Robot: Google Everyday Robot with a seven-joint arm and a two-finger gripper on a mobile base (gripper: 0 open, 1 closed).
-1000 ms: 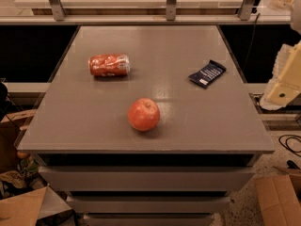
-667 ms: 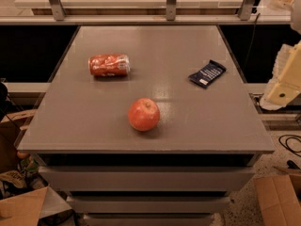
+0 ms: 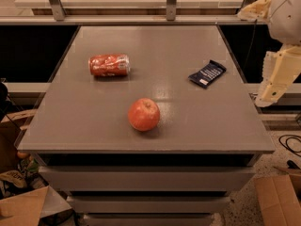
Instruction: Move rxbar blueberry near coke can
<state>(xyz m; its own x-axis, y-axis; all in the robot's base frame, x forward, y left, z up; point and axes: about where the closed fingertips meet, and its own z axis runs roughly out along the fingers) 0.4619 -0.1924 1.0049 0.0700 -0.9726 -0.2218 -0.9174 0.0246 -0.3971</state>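
Claw off right side of table, rxbar blueberry nearby

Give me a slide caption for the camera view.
Gripper hangs beyond the table's right edge; rxbar blueberry lies right, coke can on its side left, apple between, nearer front.

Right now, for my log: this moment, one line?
gripper right of table | bar right, untouched | can left, lying down | apple front-centre
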